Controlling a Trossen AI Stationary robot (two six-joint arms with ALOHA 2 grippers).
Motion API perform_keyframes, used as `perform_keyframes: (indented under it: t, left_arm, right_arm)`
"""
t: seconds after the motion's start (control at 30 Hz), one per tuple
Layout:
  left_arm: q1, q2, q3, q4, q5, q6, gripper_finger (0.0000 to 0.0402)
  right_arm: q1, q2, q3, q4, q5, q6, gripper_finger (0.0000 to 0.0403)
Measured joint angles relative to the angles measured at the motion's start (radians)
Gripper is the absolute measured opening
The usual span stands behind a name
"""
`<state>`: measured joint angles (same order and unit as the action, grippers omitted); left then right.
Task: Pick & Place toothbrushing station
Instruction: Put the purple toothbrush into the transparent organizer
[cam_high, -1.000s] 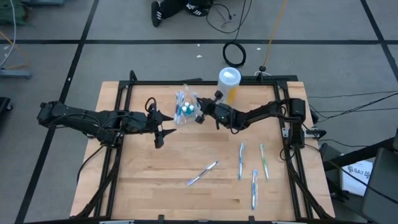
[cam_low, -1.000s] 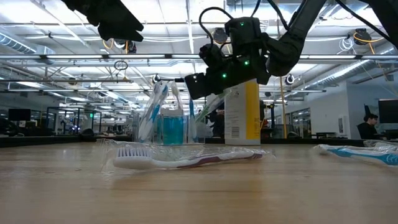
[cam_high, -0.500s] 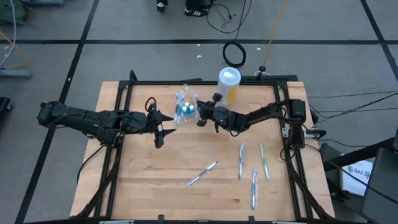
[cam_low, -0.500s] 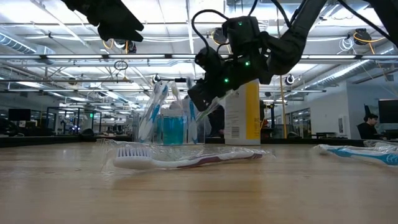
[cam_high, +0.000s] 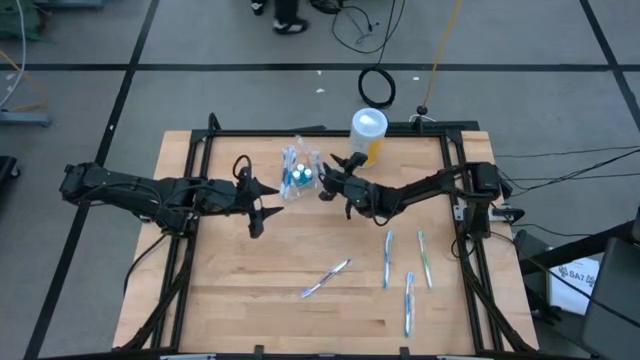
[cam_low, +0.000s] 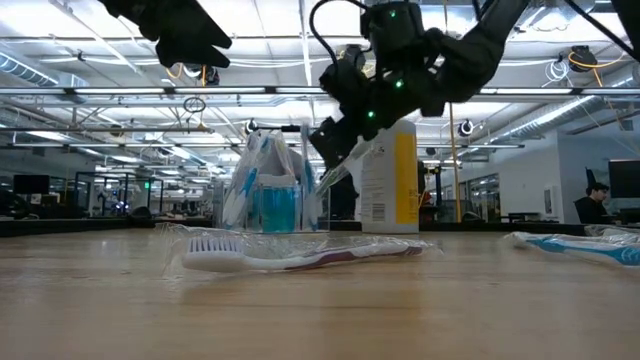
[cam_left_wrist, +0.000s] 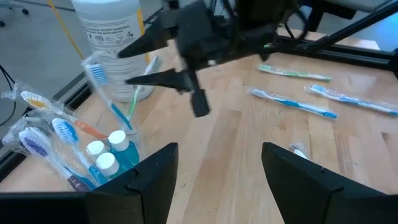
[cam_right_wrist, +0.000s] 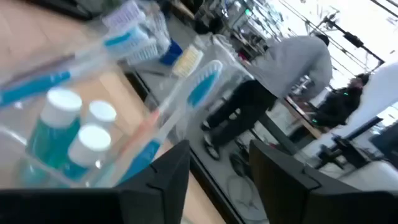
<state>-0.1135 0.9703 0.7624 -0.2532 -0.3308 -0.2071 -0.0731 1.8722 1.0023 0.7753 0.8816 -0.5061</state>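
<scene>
A small clear cup stands at the table's far middle. It holds several toothbrushes and small bottles of teal liquid with white caps. A blue toothbrush leans head up in it. My right gripper hovers level just right of the cup's rim, open, its fingers short of that brush. My left gripper waits open to the cup's near left, above the table. Several more toothbrushes lie flat on the near right of the table.
A yellow canister with a white lid stands close behind my right gripper at the far edge. One toothbrush lies near the table's middle front. Black frame rails run along both sides. Bare wood lies at the near left.
My right gripper has opened beside the cup, rolled about its own line and risen a little. The cup and its toothbrushes stay in place.
</scene>
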Motion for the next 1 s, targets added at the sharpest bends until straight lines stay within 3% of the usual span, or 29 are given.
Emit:
perform_keyframes:
  t: [0.1, 0.2, 0.47, 0.63, 0.73, 0.83, 1.0]
  left_arm:
    - [0.000, 0.004, 0.000, 0.002, 0.001, -0.035, 0.0239]
    - [-0.002, 0.037, 0.001, 0.021, 0.030, -0.065, 0.0239]
    - [-0.061, 0.202, 0.001, 0.235, 0.155, -0.061, 0.0239]
    - [-0.106, 0.319, 0.001, 0.402, 0.254, -0.095, 0.0239]
    - [-0.144, 0.386, 0.001, 0.440, 0.252, -0.174, 0.0239]
    - [-0.206, 0.468, 0.001, 0.466, 0.168, -0.277, 0.0239]
    - [-0.329, 0.608, 0.001, 0.569, -0.003, -0.327, 0.0239]
  right_arm:
    - [0.029, -0.070, -0.003, -0.125, 0.002, 0.043, 0.0179]
    - [0.051, -0.168, -0.003, -0.317, -0.052, 0.185, 0.0186]
    - [0.106, -0.401, -0.014, -0.803, -0.371, 0.568, 0.0178]
    - [0.138, -0.486, -0.112, -0.791, -0.545, 0.591, 0.0173]
    - [0.149, -0.526, -0.162, -0.738, -0.572, 0.575, 0.0172]
    - [0.156, -0.548, -0.200, -0.662, -0.571, 0.573, 0.0172]
    - [0.158, -0.563, -0.216, -0.593, -0.573, 0.576, 0.0171]
